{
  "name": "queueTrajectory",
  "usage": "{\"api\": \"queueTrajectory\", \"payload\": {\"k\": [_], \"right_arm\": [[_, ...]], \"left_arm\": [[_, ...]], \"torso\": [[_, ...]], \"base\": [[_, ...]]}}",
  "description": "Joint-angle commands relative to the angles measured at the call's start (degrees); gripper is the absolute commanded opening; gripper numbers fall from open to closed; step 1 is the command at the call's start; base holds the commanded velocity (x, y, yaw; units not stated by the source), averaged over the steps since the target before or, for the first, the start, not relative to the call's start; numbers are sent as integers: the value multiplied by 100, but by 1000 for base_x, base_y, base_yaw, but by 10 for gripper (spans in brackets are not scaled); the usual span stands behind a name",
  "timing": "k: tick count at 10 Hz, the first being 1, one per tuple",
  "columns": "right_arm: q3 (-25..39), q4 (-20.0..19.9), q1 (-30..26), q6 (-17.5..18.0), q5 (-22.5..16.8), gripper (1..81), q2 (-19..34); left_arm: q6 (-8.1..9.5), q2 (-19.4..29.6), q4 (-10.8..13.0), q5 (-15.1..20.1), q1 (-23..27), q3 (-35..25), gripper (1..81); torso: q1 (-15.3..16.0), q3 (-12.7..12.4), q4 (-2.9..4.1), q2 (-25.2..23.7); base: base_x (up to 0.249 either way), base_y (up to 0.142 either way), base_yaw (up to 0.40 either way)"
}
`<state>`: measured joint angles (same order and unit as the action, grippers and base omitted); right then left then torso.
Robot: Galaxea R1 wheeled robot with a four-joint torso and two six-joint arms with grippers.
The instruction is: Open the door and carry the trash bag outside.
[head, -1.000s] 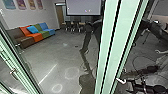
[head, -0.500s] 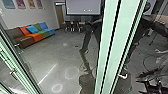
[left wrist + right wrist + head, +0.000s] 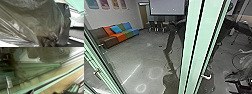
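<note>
Bag [image 3: 33, 18] of thin, dark, brownish plastic, close to the left wrist camera, its surface creased and shiny, drawn together into tight, bunched folds. Whether the left jaws are open, closed or gripping the bag, I cannot tell; nor can I tell if the right jaws are open or closed.

In the right wrist view, a glass door [image 3: 25, 83] with a pale green frame [image 3: 53, 78] and a metal handle [image 3: 9, 82]. Tan paving [image 3: 55, 85] lies beyond the frame's edge, and dark, blurred reflections cross the glass.

The head view looks down past tall, pale green posts [image 3: 206, 30] into a room with a grey floor [image 3: 134, 55]. A small white door handle [image 3: 206, 76] stands out near the posts. Along the wall on the left is a sofa [image 3: 120, 37] in brown, orange, green and blue, with a bright blue cushion [image 3: 116, 29], and colourful posters [image 3: 104, 3] above. Dark chairs [image 3: 157, 26] stand farther back, below a large screen [image 3: 167, 7]
</note>
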<state>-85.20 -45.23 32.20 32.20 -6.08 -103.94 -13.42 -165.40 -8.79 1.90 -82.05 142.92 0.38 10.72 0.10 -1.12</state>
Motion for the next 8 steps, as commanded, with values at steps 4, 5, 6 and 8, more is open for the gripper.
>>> {"api": "queueTrajectory", "payload": {"k": [4,5,6,8], "right_arm": [[-707,971,-1025,68,-692,811,389],[-839,1060,-999,68,-736,811,327],[-918,1077,-956,68,-736,811,257],[-1015,1199,-973,68,-736,811,230]], "left_arm": [[-46,33,44,434,185,-63,10],[-46,24,44,434,185,-54,10],[-46,24,44,434,185,-54,10],[-46,33,44,434,185,-54,10]], "torso": [[-2,0,0,0],[-2,0,-2,0],[-4,-2,-2,0],[-11,-2,-2,-2]], "base": [[0,0,0],[0,0,0],[0,0,0],[0,0,0]]}}
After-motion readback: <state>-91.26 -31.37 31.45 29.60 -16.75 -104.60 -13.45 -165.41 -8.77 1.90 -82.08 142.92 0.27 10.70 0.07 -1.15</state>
